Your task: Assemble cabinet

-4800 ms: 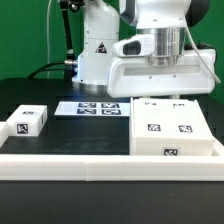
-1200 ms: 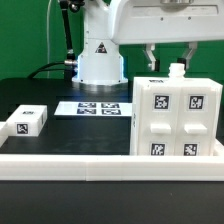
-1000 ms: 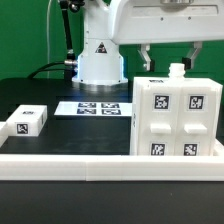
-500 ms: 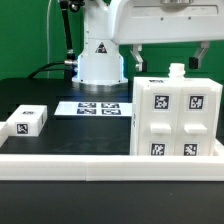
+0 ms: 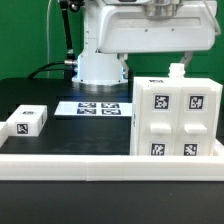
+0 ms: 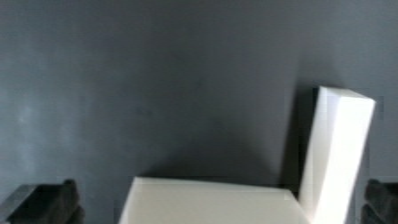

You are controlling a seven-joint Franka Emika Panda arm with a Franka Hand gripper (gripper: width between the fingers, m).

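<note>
The cabinet [image 5: 176, 117], a large white box, stands upright at the exterior view's right with several square tags on its front face and a small white knob on top. In the wrist view its white back side and the end of a white border rail [image 6: 338, 150] show below the camera. A small white block [image 5: 27, 121] with tags lies at the exterior view's left. My gripper [image 5: 163, 62] hangs behind the cabinet, open and empty. Its dark fingertips [image 6: 43, 201] stand far apart, with the cabinet in front of them.
The marker board [image 5: 98, 108] lies flat behind the parts, in front of the arm's base [image 5: 98, 62]. A long low white border rail [image 5: 70, 160] runs along the front of the dark table.
The cabinet lay low under my hand 4.8 s ago and now stands upright. Over the last second my open gripper has moved back behind it.
</note>
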